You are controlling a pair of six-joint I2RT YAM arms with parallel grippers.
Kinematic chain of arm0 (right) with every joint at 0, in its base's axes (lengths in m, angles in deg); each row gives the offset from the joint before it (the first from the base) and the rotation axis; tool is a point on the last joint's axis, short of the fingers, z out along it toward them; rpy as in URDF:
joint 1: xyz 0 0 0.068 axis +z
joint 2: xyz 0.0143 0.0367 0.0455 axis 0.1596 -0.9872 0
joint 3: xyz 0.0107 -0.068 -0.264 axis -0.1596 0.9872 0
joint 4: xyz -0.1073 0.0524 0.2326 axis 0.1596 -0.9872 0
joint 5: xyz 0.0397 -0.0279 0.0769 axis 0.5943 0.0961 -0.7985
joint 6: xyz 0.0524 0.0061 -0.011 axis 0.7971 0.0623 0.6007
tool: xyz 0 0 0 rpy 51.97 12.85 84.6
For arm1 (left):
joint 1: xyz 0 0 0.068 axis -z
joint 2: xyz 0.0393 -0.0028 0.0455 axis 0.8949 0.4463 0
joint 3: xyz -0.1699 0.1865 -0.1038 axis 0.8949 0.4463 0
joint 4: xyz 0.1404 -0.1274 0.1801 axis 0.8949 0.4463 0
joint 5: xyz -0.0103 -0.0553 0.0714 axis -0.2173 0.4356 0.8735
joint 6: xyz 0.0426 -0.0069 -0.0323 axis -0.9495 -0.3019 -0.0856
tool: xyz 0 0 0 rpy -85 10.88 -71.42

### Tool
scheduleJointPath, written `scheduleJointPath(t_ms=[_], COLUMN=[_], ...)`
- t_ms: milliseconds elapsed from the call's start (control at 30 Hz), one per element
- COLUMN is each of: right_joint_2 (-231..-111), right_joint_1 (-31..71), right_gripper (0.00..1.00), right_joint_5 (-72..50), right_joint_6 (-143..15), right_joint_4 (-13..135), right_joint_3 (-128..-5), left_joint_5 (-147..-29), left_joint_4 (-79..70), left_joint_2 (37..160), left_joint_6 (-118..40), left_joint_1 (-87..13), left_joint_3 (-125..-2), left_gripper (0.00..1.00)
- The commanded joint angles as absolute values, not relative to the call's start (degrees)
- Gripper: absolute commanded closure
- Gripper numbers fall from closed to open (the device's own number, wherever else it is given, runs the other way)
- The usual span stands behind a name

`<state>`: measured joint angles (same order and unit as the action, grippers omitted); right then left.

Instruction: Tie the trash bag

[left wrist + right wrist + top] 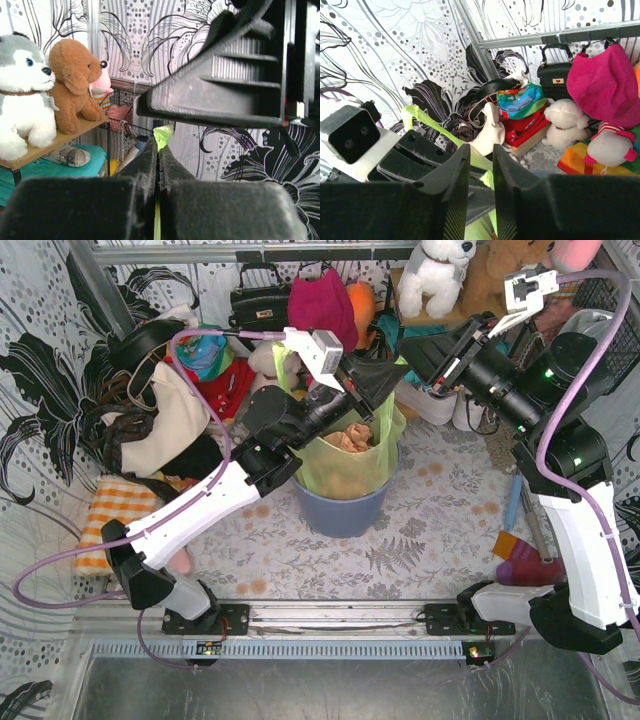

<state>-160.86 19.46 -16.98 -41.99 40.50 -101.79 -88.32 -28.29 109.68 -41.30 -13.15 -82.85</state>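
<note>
1. In the middle of the table (440,540) stands the blue-grey bin (340,518), with the trash bag (350,468) inside it.
2. Above its rim, my left gripper (159,146) is pressed together, pinching a green strip of the bag.
3. Just beyond, my right gripper (481,152) is slightly spread, with nothing in the gap.
4. Plush toys (437,270) sit at the far edge.

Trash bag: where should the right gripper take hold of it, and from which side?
Probably the pulled-up strip of rim on the trash bag, next to where the left gripper pinches it. Come from the right, straddling it: the strip is thin, stretched above the bin, and lies just beyond the parted fingers of the right gripper.
</note>
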Motion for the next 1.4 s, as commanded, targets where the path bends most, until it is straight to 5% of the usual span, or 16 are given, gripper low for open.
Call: scheduleJointPath(t_ms=[0,467,667,1200,1367], right_joint_2=[-162.49,-171.94,-175.97,-187.88,-192.00], right_joint_1=[19.47,19.47,19.52,21.52,22.55], right_gripper=[0.72,0.36,0.29,0.26,0.37], right_joint_5=[-20.77,-45.29,-54.93,-65.32,-65.56], right_joint_6=[-44.86,-52.17,-45.52,-34.58,-32.71], right_joint_4=[42.82,51.62,63.14,79.35,79.56], right_joint_3=[-104.92,-110.07,-109.17,-113.79,-118.35], left_joint_5=[-92.58,-101.52,-103.09,-105.17,-105.45], left_joint_4=[-29.11,-34.67,-35.25,-36.47,-36.78], left_joint_2=[106.48,102.00,101.44,101.31,101.05], left_joint_6=[-43.54,-42.95,-42.60,-40.86,-40.60], left_joint_1=[-13.31,-13.28,-13.31,-13.24,-13.22], left_joint_3=[-81.00,-72.20,-71.70,-71.53,-71.50], left_gripper=[0.96,0.96,0.96,0.95,0.95])
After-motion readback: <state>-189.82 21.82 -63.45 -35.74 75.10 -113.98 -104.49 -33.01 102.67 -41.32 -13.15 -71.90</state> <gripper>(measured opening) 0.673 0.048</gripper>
